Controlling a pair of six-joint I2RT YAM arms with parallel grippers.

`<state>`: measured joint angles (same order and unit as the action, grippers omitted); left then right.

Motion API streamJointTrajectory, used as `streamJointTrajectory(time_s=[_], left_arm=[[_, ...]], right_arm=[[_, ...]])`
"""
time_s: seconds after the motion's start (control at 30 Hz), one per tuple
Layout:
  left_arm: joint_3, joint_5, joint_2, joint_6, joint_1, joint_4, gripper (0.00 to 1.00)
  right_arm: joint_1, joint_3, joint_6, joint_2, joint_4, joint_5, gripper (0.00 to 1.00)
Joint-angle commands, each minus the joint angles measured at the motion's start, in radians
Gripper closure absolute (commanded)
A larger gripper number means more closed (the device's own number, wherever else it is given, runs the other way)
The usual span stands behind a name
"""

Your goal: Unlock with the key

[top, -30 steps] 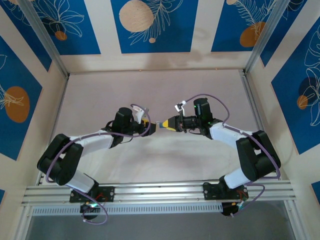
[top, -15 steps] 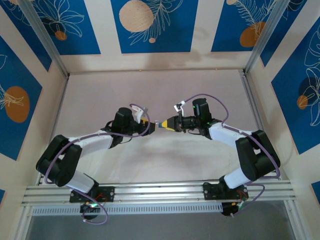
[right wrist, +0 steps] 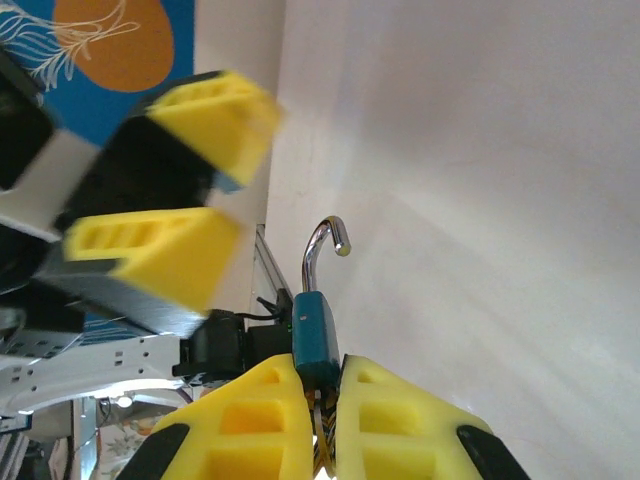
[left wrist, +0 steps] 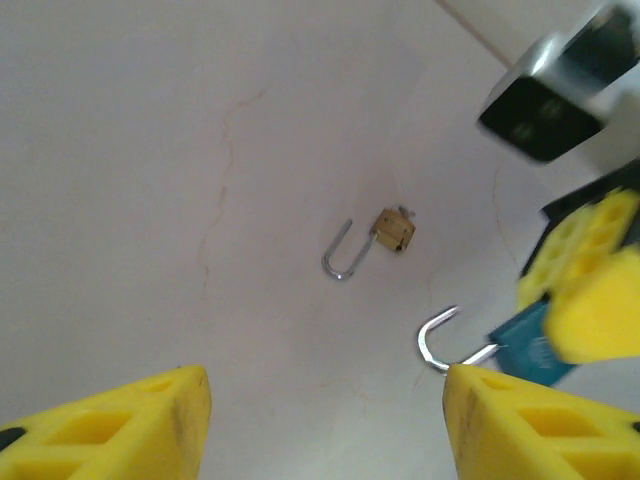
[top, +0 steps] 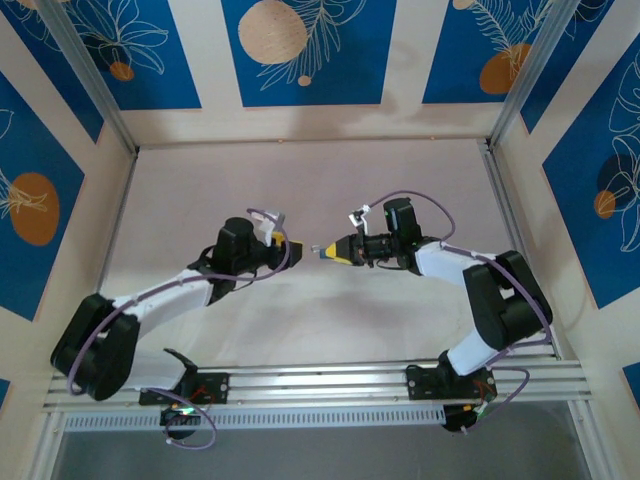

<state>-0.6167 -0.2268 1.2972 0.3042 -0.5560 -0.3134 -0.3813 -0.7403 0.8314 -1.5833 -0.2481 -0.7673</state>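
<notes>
My right gripper [right wrist: 320, 385] is shut on a small teal-blue padlock [right wrist: 317, 335], whose silver shackle [right wrist: 322, 240] stands open like a hook. The key is hidden; something striped sits between the fingers under the lock body, and I cannot tell what it is. In the left wrist view the same blue lock [left wrist: 525, 345] hangs just beyond my right fingertip [left wrist: 520, 420]. My left gripper [left wrist: 325, 400] is open with nothing between its jaws. From above, the left gripper [top: 292, 246] and right gripper [top: 332, 250] face each other over mid-table, a small gap apart.
A tiny brass padlock [left wrist: 395, 230] with its shackle swung open lies on the pale table [left wrist: 150, 150] below and beyond the left gripper. Blue patterned walls and metal posts [top: 100, 100] enclose the table. The arms' base rail [top: 320, 380] runs along the near edge.
The left gripper has drawn back to the left, away from the lock in the right gripper, and its jaws have widened a little. The right gripper has sunk a little.
</notes>
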Motion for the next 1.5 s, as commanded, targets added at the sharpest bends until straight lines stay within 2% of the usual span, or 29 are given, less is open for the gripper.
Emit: streamJointTrajectory(time_s=[0.0,0.2,0.57,0.77,0.97,1.33,1.47], left_arm=[[0.040,0.086,-0.067,-0.023,0.009,0.012,0.37],[0.081,0.175,-0.152,-0.025,0.009,0.038,0.35],[0.084,0.175,-0.149,-0.029,0.009,0.031,0.34],[0.087,0.176,-0.144,-0.028,0.009,0.019,0.34],[0.083,0.182,-0.135,-0.032,0.009,0.022,0.34],[0.089,0.189,-0.124,-0.025,0.009,0.010,0.34],[0.089,0.188,-0.115,-0.025,0.009,0.002,0.34]], right_arm=[[0.010,-0.041,-0.031,-0.044,0.035,-0.033,0.98],[0.006,-0.087,-0.067,-0.131,0.063,-0.014,0.98],[-0.039,-0.147,-0.126,-0.275,0.129,0.037,0.98],[-0.048,-0.122,-0.156,-0.285,0.182,0.085,0.98],[-0.048,-0.079,-0.150,-0.293,0.150,0.078,0.98],[-0.038,-0.090,-0.162,-0.336,0.202,0.102,0.97],[-0.025,-0.067,-0.129,-0.336,0.150,0.076,0.96]])
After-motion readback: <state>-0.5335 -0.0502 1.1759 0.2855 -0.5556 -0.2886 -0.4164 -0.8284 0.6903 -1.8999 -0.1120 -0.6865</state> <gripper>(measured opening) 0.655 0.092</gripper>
